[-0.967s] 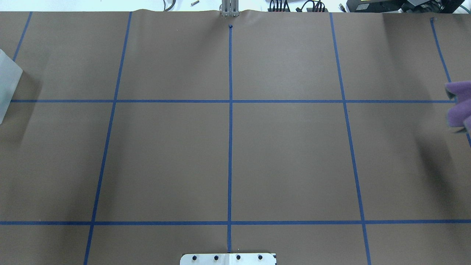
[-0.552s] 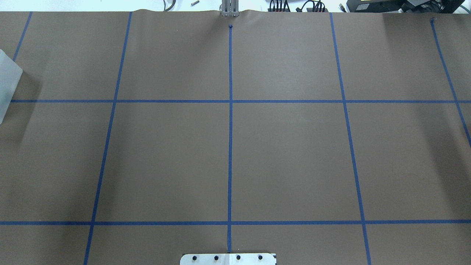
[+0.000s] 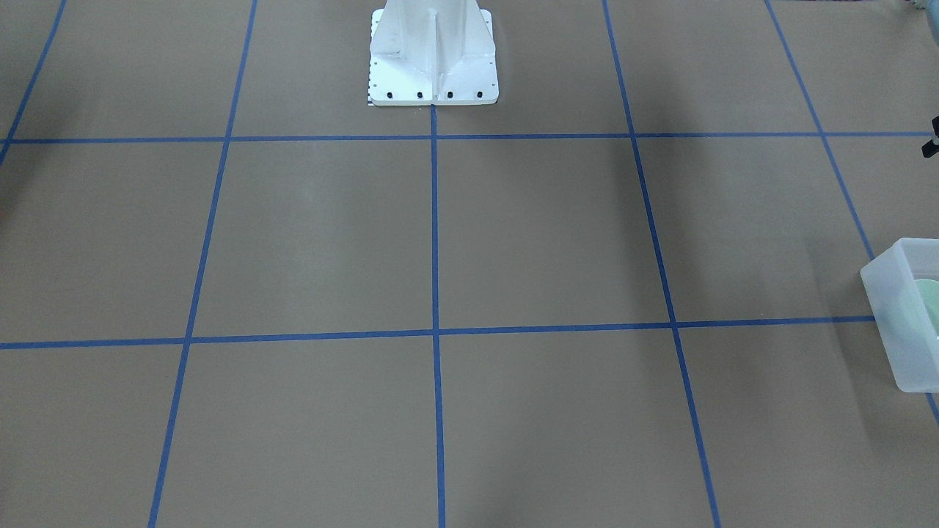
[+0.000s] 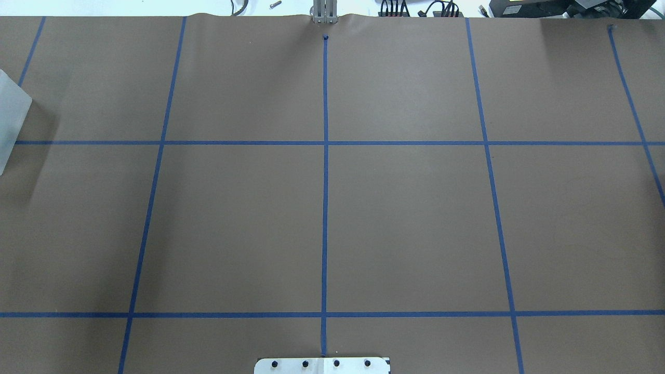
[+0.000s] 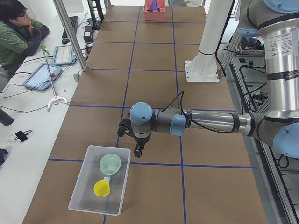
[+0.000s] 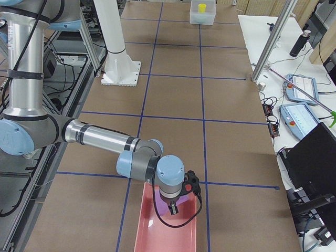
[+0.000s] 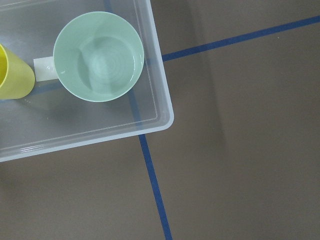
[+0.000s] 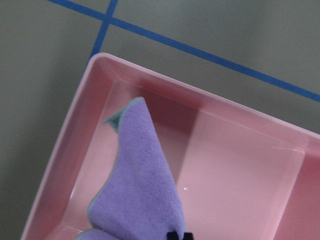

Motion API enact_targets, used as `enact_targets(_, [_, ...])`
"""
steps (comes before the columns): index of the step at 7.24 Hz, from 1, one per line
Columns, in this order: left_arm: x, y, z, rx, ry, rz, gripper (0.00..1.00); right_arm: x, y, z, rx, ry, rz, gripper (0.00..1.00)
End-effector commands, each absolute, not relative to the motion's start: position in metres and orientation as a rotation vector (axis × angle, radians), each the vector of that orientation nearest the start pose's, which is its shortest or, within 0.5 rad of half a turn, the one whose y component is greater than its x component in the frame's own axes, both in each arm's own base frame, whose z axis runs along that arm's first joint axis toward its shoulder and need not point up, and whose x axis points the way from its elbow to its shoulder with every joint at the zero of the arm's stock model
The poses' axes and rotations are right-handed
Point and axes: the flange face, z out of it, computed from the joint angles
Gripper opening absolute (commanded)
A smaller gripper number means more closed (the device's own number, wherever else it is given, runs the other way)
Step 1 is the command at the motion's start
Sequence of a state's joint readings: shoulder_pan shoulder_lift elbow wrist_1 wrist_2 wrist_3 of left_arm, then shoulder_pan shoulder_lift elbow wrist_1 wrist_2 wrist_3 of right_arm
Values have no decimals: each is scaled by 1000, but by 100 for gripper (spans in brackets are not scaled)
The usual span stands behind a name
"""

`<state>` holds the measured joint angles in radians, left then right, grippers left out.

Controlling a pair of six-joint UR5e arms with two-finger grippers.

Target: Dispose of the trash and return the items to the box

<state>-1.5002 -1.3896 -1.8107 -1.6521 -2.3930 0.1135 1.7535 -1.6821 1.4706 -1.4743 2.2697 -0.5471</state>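
The pale mint-green bowl sits upright inside the frosted translucent box, next to a yellow cup. In the exterior left view the bowl and cup lie in the box, and my left gripper hangs just past the box's far corner. I cannot tell if it is open or shut. My right gripper is shut on a purple cloth that hangs down into a pink bin. That gripper also shows in the exterior right view.
The white robot base stands at the table's near-robot edge. The box's corner shows at the overhead view's left edge. An operator sits beside the table with tablets and cables.
The purple cloth seen at the overhead view's right edge one second ago has moved out of that view to the right. The rest is unchanged.
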Motion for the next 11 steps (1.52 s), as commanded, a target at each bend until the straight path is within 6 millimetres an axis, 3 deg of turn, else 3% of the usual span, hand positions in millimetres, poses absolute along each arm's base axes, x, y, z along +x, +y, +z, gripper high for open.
enact_targets(1, [-30,-426,613,144,820,228,99,145,-404,774,166,-692,-304,47])
enact_targets(2, [-31,-425,615,141,818,227,99,145,-406,768,181,-700,-304,87])
enact_targets(3, [-31,-425,616,139,818,224,99,140,-412,758,209,-768,-278,100])
enact_targets(5, [-34,-402,637,90,820,199,99,135,-432,689,236,-817,-95,100])
enact_targets(8, [-49,-385,656,30,824,123,99,70,-457,598,215,-821,-21,100])
enact_targets(9, [-81,-383,644,7,828,19,99,46,-460,573,206,-802,-1,100])
enact_targets(10, [-87,-394,627,-78,826,-25,99,27,-461,566,189,-781,-1,100])
enact_targets(11, [-95,-414,611,-86,773,-21,99,14,-453,576,159,-777,-19,100])
